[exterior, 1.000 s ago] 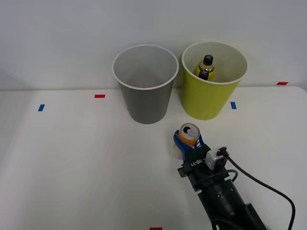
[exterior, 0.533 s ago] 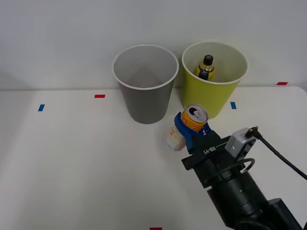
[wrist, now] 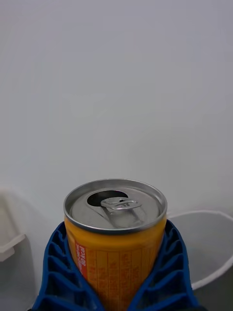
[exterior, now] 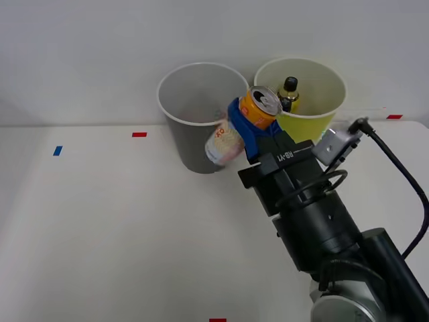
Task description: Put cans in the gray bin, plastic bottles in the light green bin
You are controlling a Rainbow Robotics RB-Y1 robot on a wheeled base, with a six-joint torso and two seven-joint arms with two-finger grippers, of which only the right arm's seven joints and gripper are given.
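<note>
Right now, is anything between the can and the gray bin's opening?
Nothing visible. The can is tilted in the right gripper by the gray bin's near rim; its mouth looks unobstructed.

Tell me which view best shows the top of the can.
The right wrist view. There the can sits close up between the blue fingers, its silver top and opened pull-tab plain to see. The front view shows the can tilted in the right gripper near the gray bin, its top small.
</note>
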